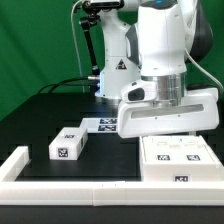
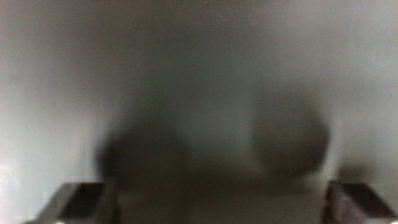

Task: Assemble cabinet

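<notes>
The white cabinet shell (image 1: 178, 160) stands at the exterior view's lower right, with tags on its top and front. A smaller white tagged block (image 1: 68, 145) lies to its left on the black table. My gripper (image 1: 170, 128) reaches down past the shell's top; its fingertips are hidden there. In the wrist view my gripper (image 2: 222, 200) shows only two dark fingertips (image 2: 80, 200), far apart at the picture's edges. A blurred grey surface very close to the camera fills the space between them. I cannot tell whether the fingers touch it.
The marker board (image 1: 105, 124) lies flat behind the small block, near the arm's base. A long white rail (image 1: 80, 188) edges the table's front and turns up its left side. A green backdrop stands behind.
</notes>
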